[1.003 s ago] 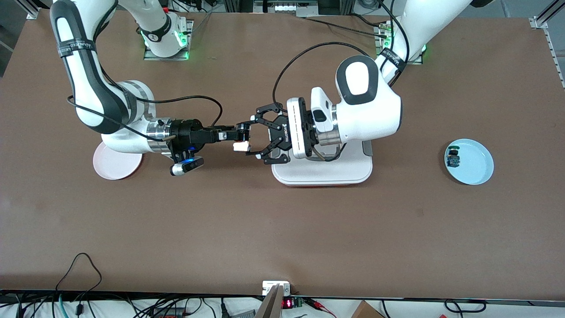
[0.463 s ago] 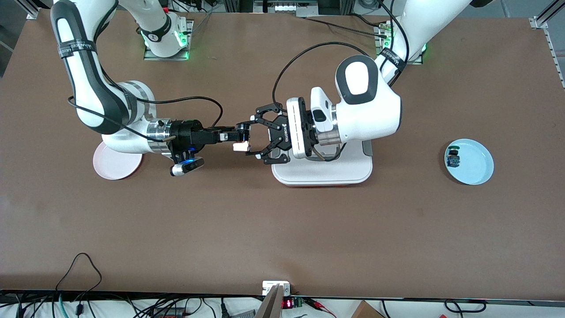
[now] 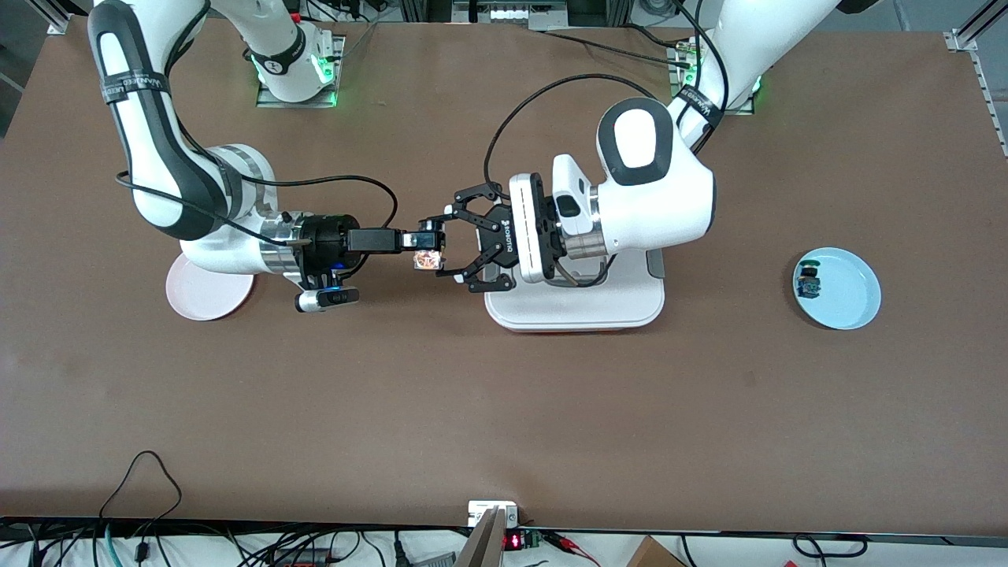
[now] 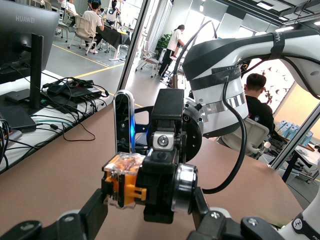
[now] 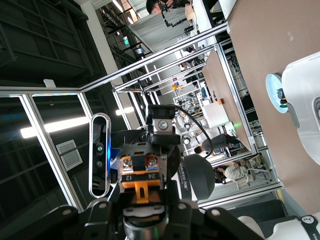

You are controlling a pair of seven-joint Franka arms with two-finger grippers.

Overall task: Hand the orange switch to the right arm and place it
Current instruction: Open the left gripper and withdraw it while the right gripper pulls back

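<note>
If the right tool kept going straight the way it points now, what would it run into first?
The right tool is closing on the orange switch, which the left tool grips. Going on, it would likely push the switch into the left tool's black linkage at once.

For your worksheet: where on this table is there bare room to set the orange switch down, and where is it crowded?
Bare brown table spans the whole strip nearer the front camera than the pink plate, white tray and blue plate. Also bare: between tray and blue plate. Crowded: beside the tray, where the left gripper and right gripper meet, the left shut on the orange switch, the right still closing on it.
</note>
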